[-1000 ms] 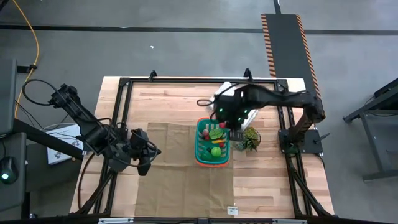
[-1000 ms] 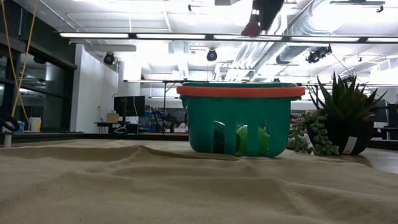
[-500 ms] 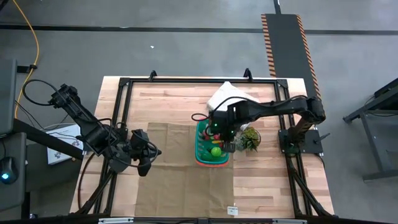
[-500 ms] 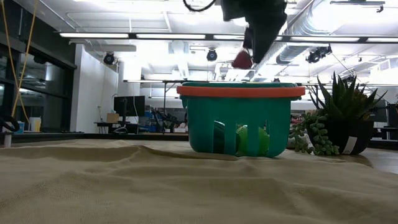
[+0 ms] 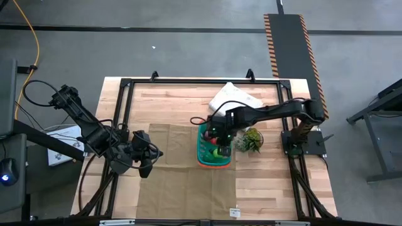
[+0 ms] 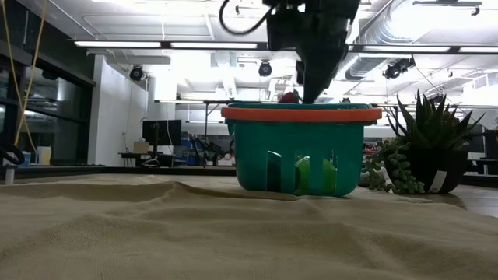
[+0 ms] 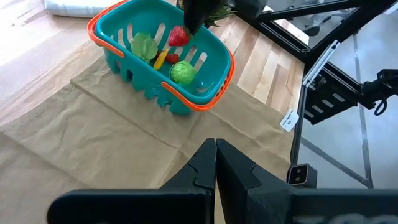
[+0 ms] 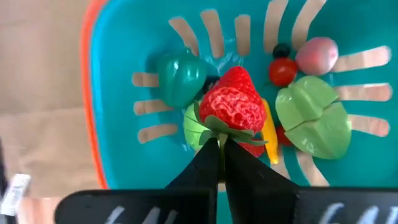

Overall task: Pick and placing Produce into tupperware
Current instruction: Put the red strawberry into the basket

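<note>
While the left gripper [image 5: 146, 164] waits with its fingers pressed together over the tan cloth [image 5: 169, 182] at about eight o'clock from the basket, the right gripper [image 5: 219, 134] hangs directly above the teal basket [image 5: 202, 154], reaching in from the three o'clock side. Its fingers are pinched tight on the green leafy cap of a red strawberry [image 8: 232, 107], which dangles at rim height; from table level the berry [image 6: 289, 98] just peeks over the orange rim [image 6: 301, 114].

Inside the basket lie more pieces: a dark green round piece [image 8: 180, 78], a pale green leafy piece [image 8: 313, 116], a small red tomato [image 8: 283, 71], a pink round piece [image 8: 316, 55], and a yellow-orange piece [image 8: 269, 134] partly hidden under the strawberry. The left wrist view also shows a round green piece [image 7: 183, 72] and a leafy one [image 7: 144, 46] in there.

A spiky potted plant [image 5: 252, 140] stands just beside the basket at three o'clock, and a white rumpled bundle [image 5: 233, 97] lies near it at one o'clock.
</note>
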